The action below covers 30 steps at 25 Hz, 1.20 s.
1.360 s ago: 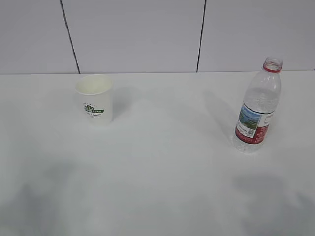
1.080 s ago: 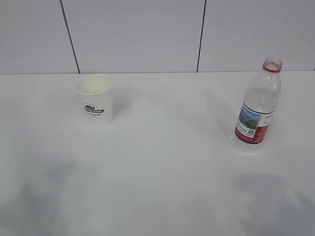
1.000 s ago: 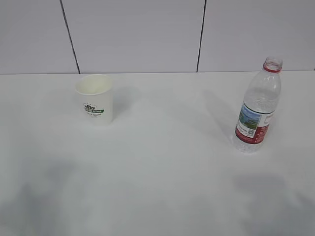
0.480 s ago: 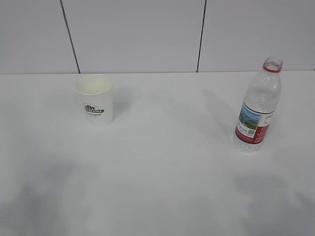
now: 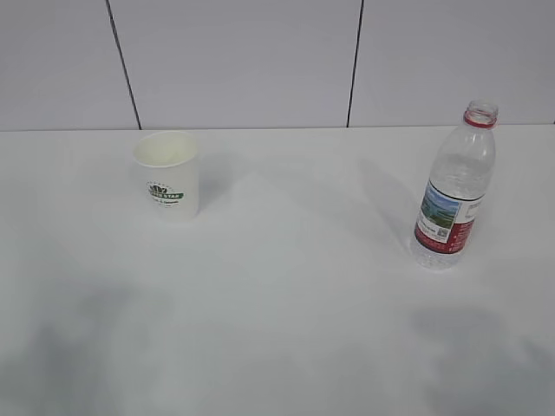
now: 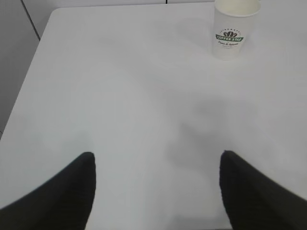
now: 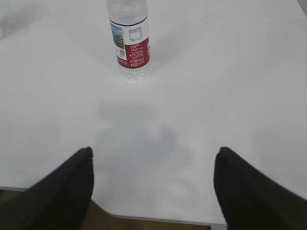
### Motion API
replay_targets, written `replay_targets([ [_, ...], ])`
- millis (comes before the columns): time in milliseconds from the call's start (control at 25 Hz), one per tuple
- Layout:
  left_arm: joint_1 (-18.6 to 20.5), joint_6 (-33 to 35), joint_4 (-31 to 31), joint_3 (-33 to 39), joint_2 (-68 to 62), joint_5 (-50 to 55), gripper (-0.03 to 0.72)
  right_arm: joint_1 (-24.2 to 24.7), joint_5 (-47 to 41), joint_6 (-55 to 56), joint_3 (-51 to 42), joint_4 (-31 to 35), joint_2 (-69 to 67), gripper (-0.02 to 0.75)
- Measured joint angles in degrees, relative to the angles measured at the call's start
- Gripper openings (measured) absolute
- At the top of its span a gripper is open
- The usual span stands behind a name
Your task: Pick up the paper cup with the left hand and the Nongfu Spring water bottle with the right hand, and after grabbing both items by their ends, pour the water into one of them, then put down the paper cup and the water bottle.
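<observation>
The small white tapered paper cup (image 5: pixel 166 173) stands upright at the table's back left and the clear red-labelled plastic water bottle (image 5: pixel 453 186) at the right, both untouched, so you are still approaching: your left gripper (image 6: pixel 156 191) and right gripper (image 7: pixel 153 189), jaws apart and empty, must each advance.

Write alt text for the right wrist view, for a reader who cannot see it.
A Nongfu Spring water bottle stands upright at the top of the frame on a white table, its top cut off by the edge. The right hand is open and empty, its two black fingers low in the frame, well short of the bottle.
</observation>
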<state>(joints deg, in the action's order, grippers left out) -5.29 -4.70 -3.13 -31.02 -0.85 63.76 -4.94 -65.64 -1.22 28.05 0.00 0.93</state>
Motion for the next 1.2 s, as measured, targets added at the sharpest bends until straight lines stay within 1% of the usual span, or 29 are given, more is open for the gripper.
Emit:
replay_targets([
  [1000, 0.00, 0.00, 0.00, 0.00, 0.00, 0.00, 0.561, 0.00, 0.00, 0.00, 0.00, 0.58, 0.00, 0.585],
  [1200, 0.00, 0.00, 0.00, 0.00, 0.00, 0.00, 0.561, 0.00, 1.05, 0.00, 2.58, 0.80, 0.00, 0.585],
])
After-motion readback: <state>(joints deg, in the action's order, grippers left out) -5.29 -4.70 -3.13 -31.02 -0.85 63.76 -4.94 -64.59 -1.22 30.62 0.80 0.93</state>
